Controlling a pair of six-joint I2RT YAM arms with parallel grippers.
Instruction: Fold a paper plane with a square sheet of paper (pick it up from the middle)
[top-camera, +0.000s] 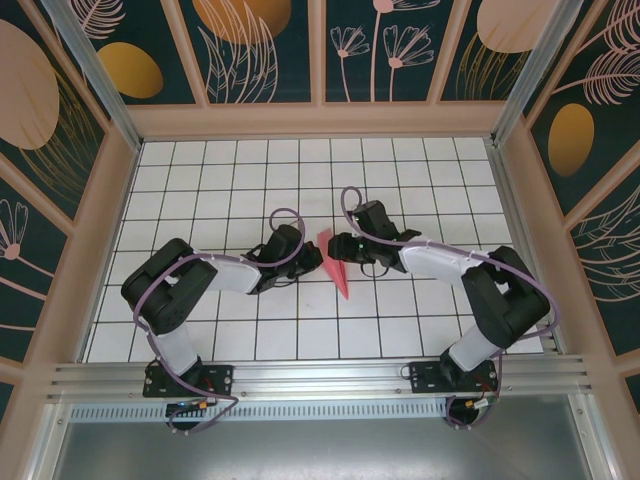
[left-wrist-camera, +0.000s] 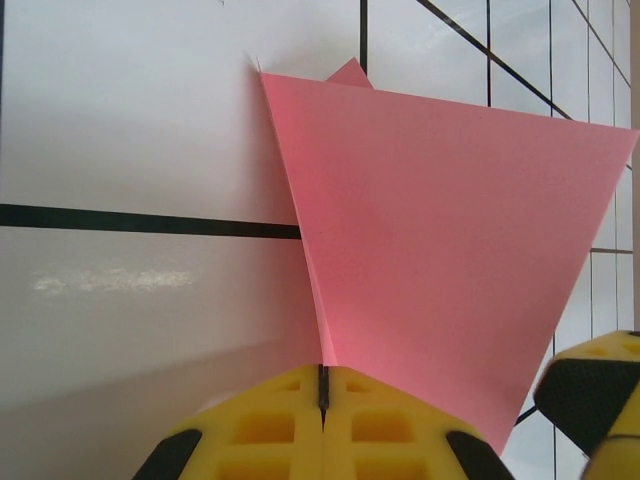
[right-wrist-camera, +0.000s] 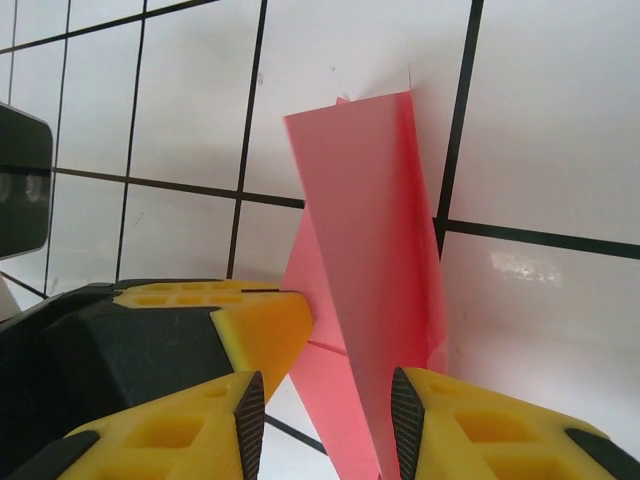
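Paper plane: the pink paper plane is at the middle of the table, a slim folded wedge between the two grippers with its point toward the near edge. In the left wrist view it spreads as a broad triangle, one crease running down to the fingers.
Left gripper: the left gripper is clamped on the paper's lower fold. Its yellow pads are pressed together and the sheet comes out of the seam.
Right gripper: the right gripper straddles the paper from the other side with its jaws apart. The sheet lies against one pad, and a gap shows before the other.
Left arm: elbow bent out to the left, forearm reaching right toward the centre, wrist low over the tiles.
Right arm: mirrored, elbow out to the right, forearm reaching left.
Spacing: the grippers are just beside each other around the paper.
Surroundings: a white gridded table, floral wall panels, a metal rail along the near edge, and purple cables looped over the wrists.
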